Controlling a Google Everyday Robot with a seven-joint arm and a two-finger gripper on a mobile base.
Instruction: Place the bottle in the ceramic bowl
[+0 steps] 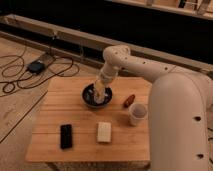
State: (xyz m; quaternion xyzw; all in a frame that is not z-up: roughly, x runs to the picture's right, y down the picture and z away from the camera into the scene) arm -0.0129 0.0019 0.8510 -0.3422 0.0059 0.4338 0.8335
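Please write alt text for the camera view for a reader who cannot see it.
The robot's hand reaches down into the ceramic bowl on a wooden table. A white cup, reddish-brown oblong, pale block and black slab lie nearby.
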